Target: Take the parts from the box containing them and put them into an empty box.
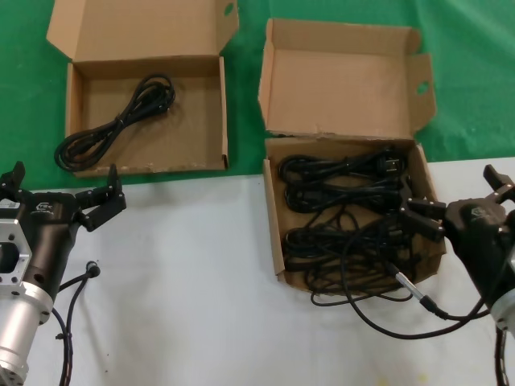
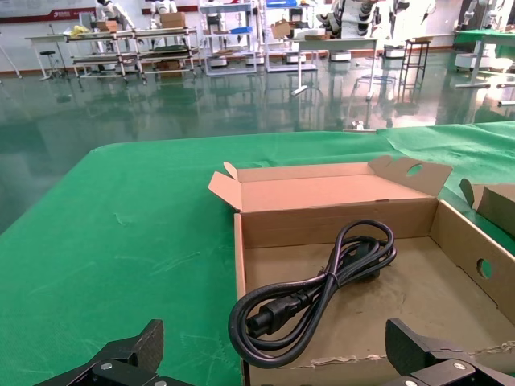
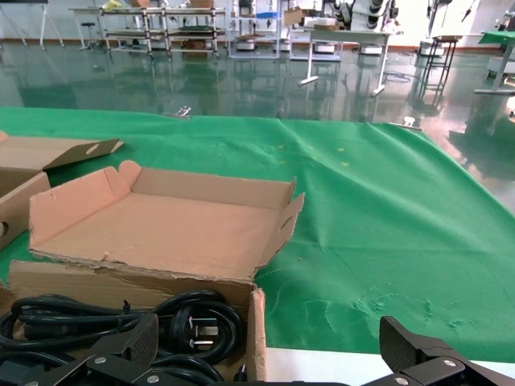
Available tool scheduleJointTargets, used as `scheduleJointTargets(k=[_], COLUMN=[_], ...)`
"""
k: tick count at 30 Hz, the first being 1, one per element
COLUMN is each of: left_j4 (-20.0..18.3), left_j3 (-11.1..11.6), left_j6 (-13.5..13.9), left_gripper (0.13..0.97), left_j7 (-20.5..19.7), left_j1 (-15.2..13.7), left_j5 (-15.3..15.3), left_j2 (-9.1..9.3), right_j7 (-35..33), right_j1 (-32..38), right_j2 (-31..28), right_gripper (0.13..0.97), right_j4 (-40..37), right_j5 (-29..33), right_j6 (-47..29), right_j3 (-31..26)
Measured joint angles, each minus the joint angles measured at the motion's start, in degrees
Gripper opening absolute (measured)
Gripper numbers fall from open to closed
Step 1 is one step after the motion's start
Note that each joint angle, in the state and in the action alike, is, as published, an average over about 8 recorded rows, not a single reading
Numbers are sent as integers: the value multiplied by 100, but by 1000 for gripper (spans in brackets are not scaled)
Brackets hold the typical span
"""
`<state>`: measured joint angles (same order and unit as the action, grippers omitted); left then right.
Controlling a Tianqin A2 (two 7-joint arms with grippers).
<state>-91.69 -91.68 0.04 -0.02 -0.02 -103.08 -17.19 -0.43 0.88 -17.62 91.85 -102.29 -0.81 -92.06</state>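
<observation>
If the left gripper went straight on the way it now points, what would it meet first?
Probably the near wall of the wide box, where one black cord spills over the front edge. The left gripper is open and aimed at that box from the near side; depth is unclear, so the overhanging cord loop may come first.

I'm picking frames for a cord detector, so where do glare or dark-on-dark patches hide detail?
Head view: even light, but the cords in the full box merge into one black tangle. Left wrist view: the glossy floor mirrors the lamps, while the single cord is crisp against cardboard. Right wrist view: the same floor glare, and the plugs are sharp.
</observation>
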Motion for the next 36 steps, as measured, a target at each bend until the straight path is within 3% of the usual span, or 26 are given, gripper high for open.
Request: scheduleJointTargets(k=[36], left_j4=[0], left_j3=[0], left_j6=[0], left_gripper=[966], left_j7=[0], left_j1=[0], left_j5=[0], left_j2=[0], right_j7=[0], right_j1=[0], right_j2=[0], right_gripper=[966], right_j4=[0], right_j5=[0], right_j6=[0], right_j3=[0])
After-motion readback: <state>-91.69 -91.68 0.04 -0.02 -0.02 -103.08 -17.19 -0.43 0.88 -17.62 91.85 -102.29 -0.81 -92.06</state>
